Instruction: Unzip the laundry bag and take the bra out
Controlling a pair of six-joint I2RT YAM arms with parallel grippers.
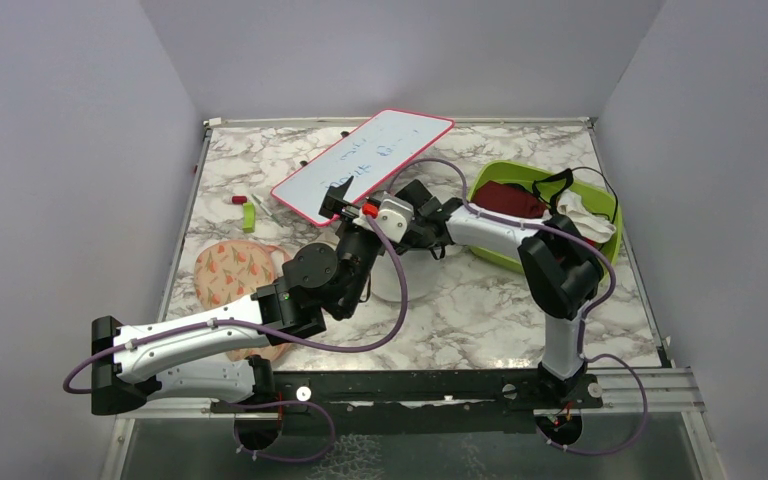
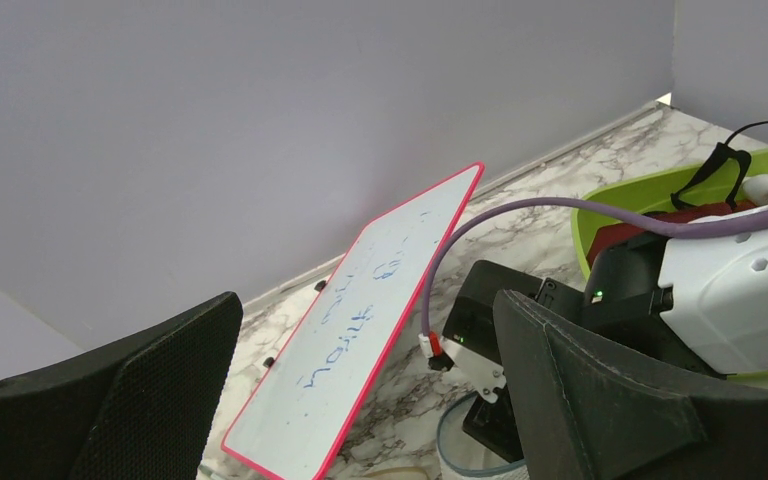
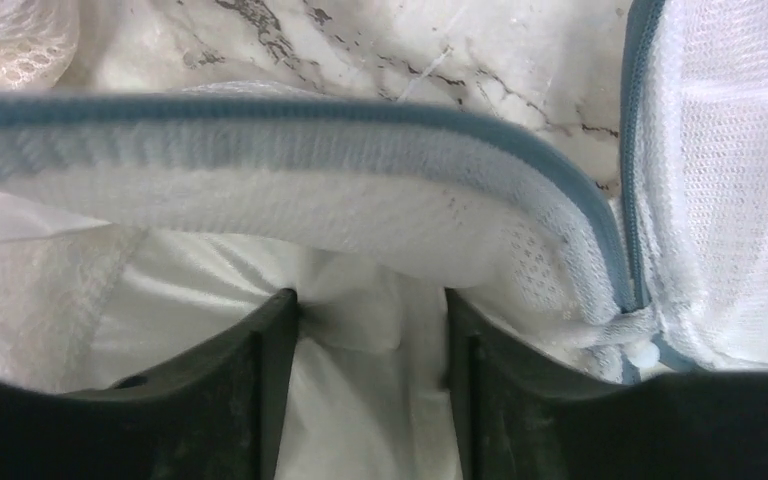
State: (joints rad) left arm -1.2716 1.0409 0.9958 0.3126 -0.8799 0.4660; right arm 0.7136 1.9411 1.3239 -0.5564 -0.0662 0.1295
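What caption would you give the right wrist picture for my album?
The right gripper reaches into the open mesh laundry bag, white fabric between its fingers.

We see the marble worktop (image 1: 480,310): the laundry bag (image 3: 360,200) lies at the right fingers (image 3: 260,400), a white board (image 1: 360,165) beyond them, a green tub (image 1: 490,256) to their right, a flowery pouch (image 1: 235,270) to their left.
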